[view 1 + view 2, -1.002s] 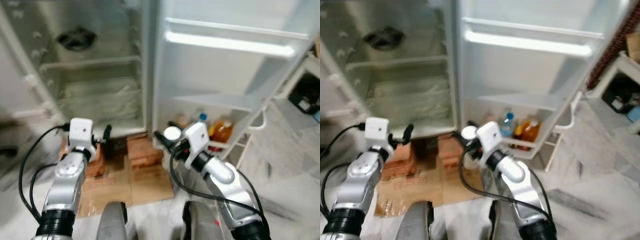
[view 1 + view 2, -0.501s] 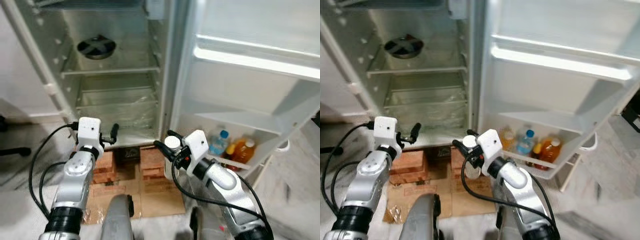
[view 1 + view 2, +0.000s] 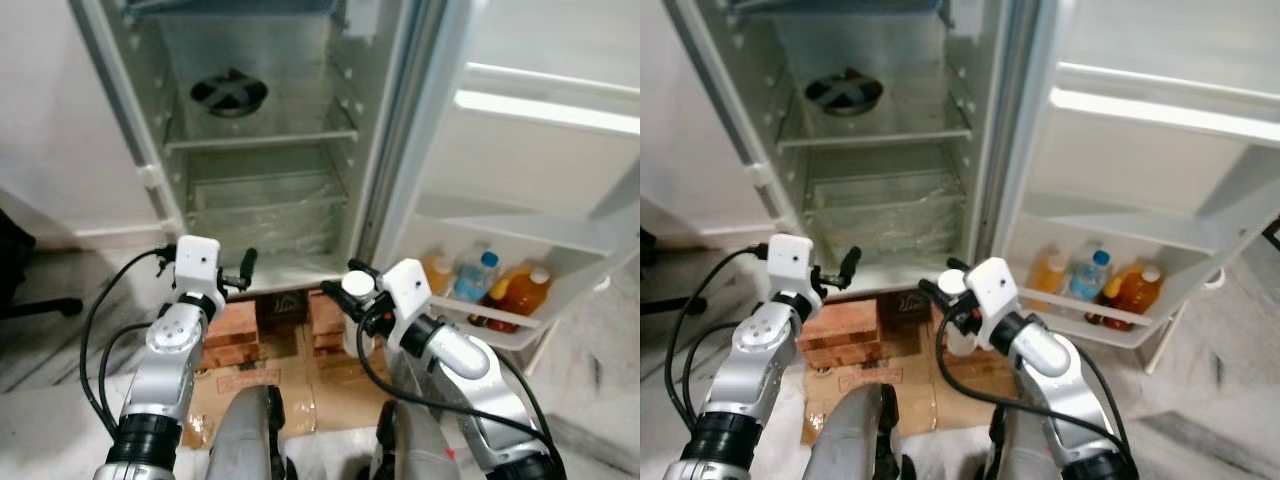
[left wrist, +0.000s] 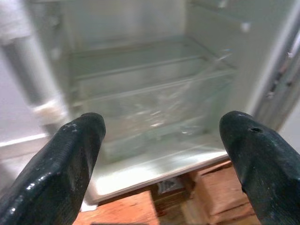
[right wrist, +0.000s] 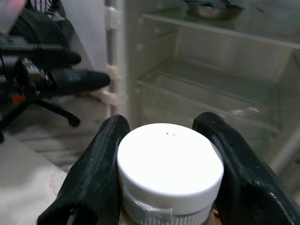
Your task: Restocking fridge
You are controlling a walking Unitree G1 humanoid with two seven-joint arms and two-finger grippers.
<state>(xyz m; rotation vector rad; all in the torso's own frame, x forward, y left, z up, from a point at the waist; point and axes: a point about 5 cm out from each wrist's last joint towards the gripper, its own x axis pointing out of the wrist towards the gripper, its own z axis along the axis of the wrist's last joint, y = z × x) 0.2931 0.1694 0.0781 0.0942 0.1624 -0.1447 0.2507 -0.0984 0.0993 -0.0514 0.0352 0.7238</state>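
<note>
Two silver arms carry white boxy wrist housings, looping black cables and long, textured black fingers (image 4: 70, 173), rounded at the tips.

Down in front of me stand two low stacks of reddish-brown bricks, one to the left (image 3: 232, 326) and one to the right (image 3: 324, 324), set apart with a dark gap between them. In that gap sits a small dark thing with a pale mark (image 3: 902, 307); I cannot tell what it is. A flattened sheet of brown cardboard (image 3: 325, 388) lies on the pale marbled floor (image 3: 1205, 405), running up to the bricks. Off to my left a black swivel chair base (image 5: 44, 101) rests on the floor before a plain white wall (image 3: 50, 120)
</note>
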